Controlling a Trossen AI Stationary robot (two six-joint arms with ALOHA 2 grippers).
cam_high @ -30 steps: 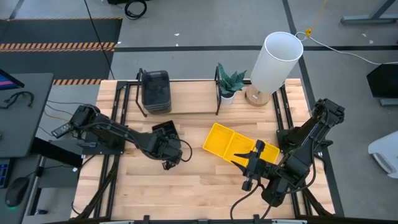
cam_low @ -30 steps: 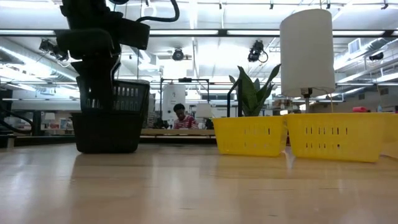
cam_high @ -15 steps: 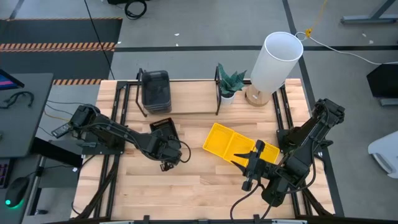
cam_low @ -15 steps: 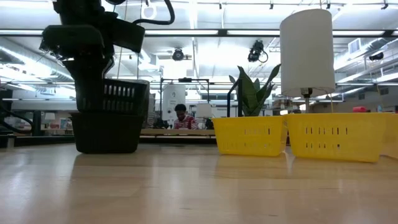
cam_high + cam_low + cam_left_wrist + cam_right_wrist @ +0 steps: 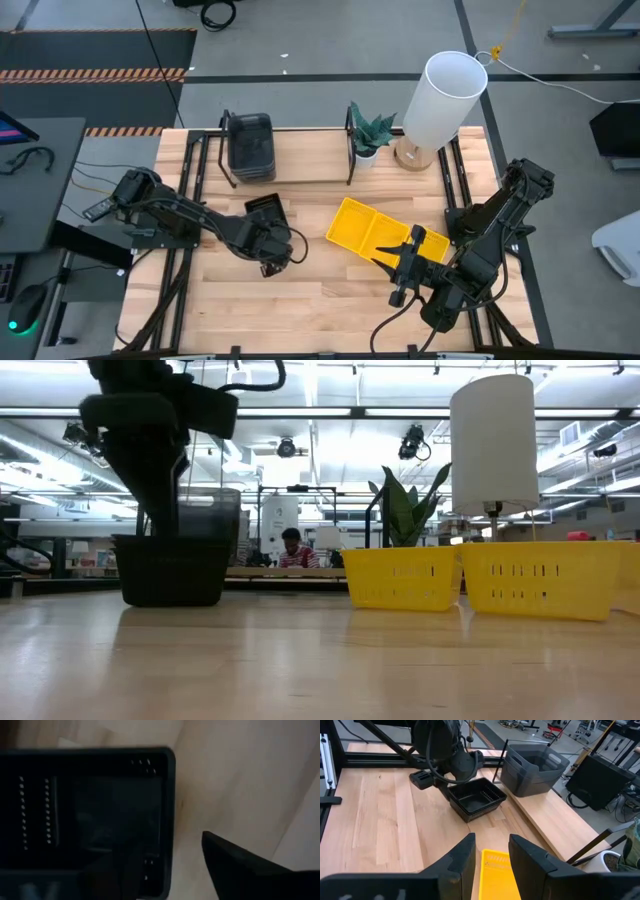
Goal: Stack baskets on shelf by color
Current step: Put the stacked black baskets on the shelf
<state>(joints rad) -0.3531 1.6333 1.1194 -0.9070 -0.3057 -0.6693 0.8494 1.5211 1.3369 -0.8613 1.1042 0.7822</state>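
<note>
Grey baskets (image 5: 250,143) already sat nested as one stack on the shelf (image 5: 300,150), near its end farthest from the potted plant (image 5: 369,132); how many were in that stack could not be counted from above, so I judged the grey colour as probably finished. On the shelf itself nothing yellow or black was visible.

Black was the colour in hand. The black slatted basket (image 5: 264,211) lay on the tabletop (image 5: 320,290) just in front of the shelf, between the grey stack and the yellow ones, and looked in the low view like two shells nested. The left gripper (image 5: 272,240) was at that basket's near wall, one finger (image 5: 240,865) outside it; whether it pinched the wall or stood spread I could not tell.

Three yellow baskets (image 5: 385,235) stood side by side on the tabletop, in front of the plant and touching each other. The right gripper (image 5: 404,272) hovered just beside their near edge, its fingers (image 5: 462,857) apart and holding nothing.

Both black and yellow seemed left to do, so well under half looked done. One plant and one white lamp (image 5: 440,100) stood at the shelf's other end.
</note>
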